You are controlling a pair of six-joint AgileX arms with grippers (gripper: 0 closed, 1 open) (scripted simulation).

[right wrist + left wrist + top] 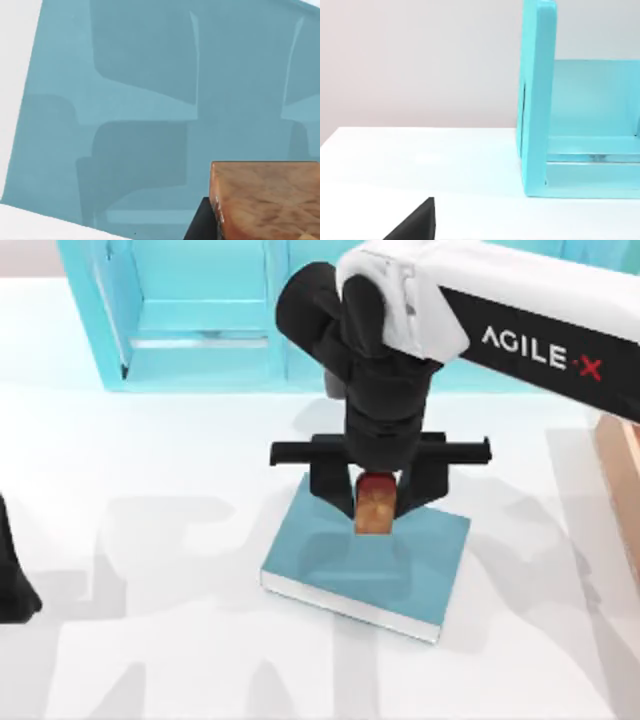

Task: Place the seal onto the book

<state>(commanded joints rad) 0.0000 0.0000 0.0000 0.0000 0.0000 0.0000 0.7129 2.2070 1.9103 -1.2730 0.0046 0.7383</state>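
Top view: the right end effector [377, 502] is positioned over the book [345, 565], which lies flat on the white table [150, 540] near its middle, with the white page edges turned toward the near edge. The seal [374, 510] is held between the two dark fingers [330, 490], red knob uppermost and orange-tan body pointing down toward the teal cover; the end effector is thus closed on the seal. The seal is located above the far half of the book, well inside its edges.

Right wrist view: the cover of the book [125, 100] is seen from close above, crossed by the shadows of the fingers, and the tan body of the seal [265, 200] appears at the frame's corner. Whether the seal's base is touching the cover or hanging just above it cannot be told from these views.

Left arm [15, 580]: parked at the left edge of the table; its end effector cannot be judged open or closed. In the left wrist view the light-blue shelf [540, 100] at the far edge of the table is seen.

Step in hand, as judged: the carrying phase is finished and the placing phase is under way. The next move calls for a short straight descent until the base is seated flat, then an opening of the fingers and a vertical retreat, so that the narrow seal is not tipped.
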